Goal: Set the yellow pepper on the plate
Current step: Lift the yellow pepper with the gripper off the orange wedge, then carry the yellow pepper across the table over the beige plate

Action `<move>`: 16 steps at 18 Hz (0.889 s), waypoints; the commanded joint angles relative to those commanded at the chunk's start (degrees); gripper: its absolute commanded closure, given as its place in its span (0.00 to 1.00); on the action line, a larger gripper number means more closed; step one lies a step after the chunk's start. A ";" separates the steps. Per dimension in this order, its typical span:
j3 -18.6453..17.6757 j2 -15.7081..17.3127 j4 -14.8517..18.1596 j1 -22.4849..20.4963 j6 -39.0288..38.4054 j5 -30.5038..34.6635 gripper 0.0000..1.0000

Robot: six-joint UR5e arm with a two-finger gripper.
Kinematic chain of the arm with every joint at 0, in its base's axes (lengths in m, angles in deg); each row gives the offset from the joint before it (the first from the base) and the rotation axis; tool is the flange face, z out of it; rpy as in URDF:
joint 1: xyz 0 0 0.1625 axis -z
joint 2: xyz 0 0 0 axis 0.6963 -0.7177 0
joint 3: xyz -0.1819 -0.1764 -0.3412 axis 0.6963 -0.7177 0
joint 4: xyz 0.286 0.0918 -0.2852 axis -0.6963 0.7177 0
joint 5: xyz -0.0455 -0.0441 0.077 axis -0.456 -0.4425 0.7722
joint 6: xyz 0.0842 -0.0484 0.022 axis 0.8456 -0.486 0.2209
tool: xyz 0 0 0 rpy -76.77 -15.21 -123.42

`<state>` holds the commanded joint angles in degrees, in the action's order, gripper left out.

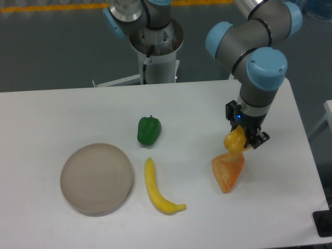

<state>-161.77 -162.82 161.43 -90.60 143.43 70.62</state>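
fingers [241, 139] at yellow pepper [234, 141], by orange wedge [228, 171] in view, grip and lift unclear | plate [96, 179] bare, well apart | carry and release remained

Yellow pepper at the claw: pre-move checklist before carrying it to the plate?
1. Claw closed around the small blocky yellow-orange pepper: cannot tell, fingers mostly hidden.
2. Pepper lifted off the white table: cannot tell from this single view.
3. Pepper apart from the orange wedge-shaped piece: ok, they only overlap in view.
4. Round shallow beige-grey plate empty: ok.
5. Long curved yellow banana and green pepper lie between pepper and plate: carry above them.
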 joint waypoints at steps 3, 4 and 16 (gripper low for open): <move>0.17 -0.09 -0.09 0.00 -0.09 -0.09 0.65; 0.18 -0.17 -0.17 0.09 -0.09 -0.17 0.65; -1.75 0.70 -0.26 11.24 -12.20 -2.72 0.66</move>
<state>-163.52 -162.12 161.17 -79.37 131.24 67.90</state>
